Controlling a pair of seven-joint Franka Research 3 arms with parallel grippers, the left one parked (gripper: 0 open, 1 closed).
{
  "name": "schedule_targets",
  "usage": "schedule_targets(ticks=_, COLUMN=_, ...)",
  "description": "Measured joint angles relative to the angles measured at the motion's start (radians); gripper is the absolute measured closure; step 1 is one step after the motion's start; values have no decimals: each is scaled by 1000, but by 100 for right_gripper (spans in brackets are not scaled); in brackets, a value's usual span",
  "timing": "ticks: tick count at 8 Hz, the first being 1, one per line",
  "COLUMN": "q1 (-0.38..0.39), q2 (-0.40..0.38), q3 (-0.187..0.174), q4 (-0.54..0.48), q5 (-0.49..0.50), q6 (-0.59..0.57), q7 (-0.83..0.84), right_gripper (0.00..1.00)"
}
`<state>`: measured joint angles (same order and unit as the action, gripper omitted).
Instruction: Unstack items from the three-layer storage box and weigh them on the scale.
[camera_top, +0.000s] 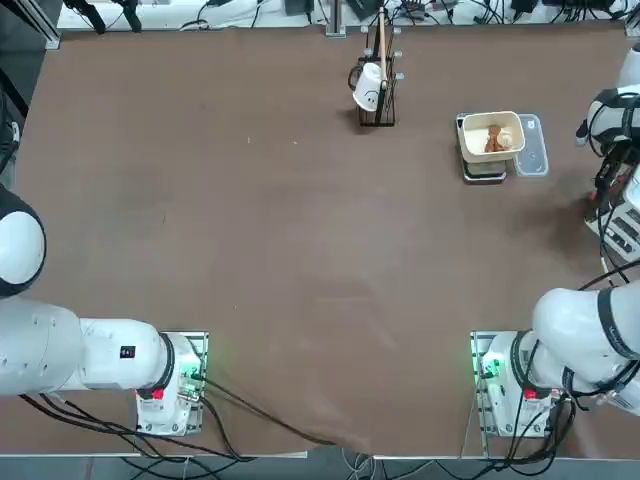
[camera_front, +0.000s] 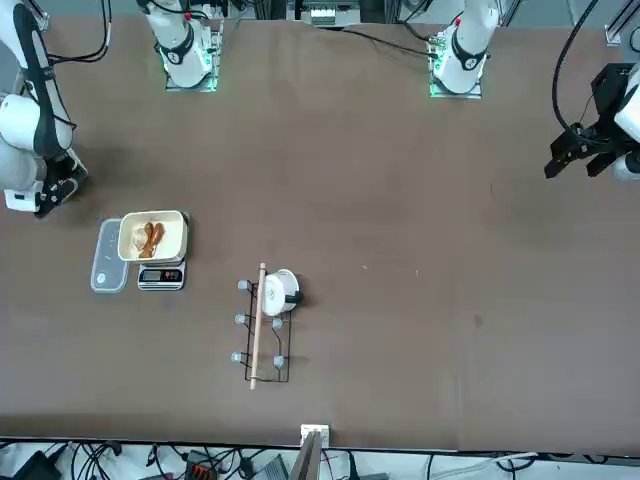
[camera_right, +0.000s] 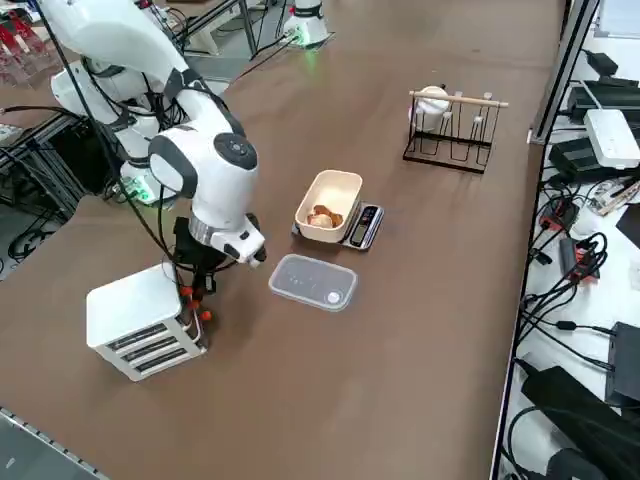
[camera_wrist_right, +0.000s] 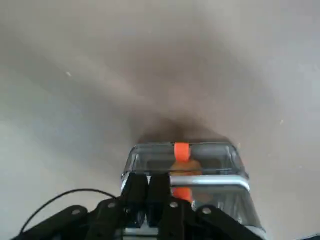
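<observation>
Directly below the right gripper (camera_wrist_right: 146, 192), the three-layer storage box (camera_right: 140, 325) is sitting at the surface's (camera_top: 300, 250) right edge, close to the working arm's side. The box is showing a white-grey body with three slatted layers and red-orange bits (camera_right: 196, 300) at the face nearest the gripper. Seen from the wrist, a clear-walled compartment (camera_wrist_right: 182, 165) with an orange tab (camera_wrist_right: 181, 151) is lying just beyond the fingertips. The gripper's fingers (camera_wrist_right: 136, 192) are pressing together with nothing visible between them, hanging just above the box's edge.

Ahead of the gripper, well apart from it, the scale (camera_right: 362, 226) is carrying the cream bowl (camera_right: 330, 205), which is holding brown and cream items (camera_right: 322, 216). The translucent plate (camera_right: 312, 281) is lying flat between gripper and scale, near the scale. Farther beyond, a black wire stand (camera_right: 450, 125) with a white cup (camera_right: 433, 100) is standing upright. Broad bare surface is lying open toward the left of the gripper.
</observation>
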<state>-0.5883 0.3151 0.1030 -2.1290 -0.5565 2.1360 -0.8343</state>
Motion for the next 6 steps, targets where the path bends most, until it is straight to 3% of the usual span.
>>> schedule_targets(ticks=1, q1=2, q2=0, q3=28, q4=14, q5=20, q6=0, q7=3, right_gripper=80)
schedule_targets(ticks=2, q1=5, q2=2, q3=46, q4=28, q5=29, q6=0, q7=3, right_gripper=60)
schedule_targets(ticks=4, q1=3, q2=37, q3=50, q4=44, q5=18, q6=36, q7=3, right_gripper=54)
schedule_targets(ticks=6, q1=-23, q2=102, q3=33, q4=47, q5=-16, q6=114, q7=3, right_gripper=56)
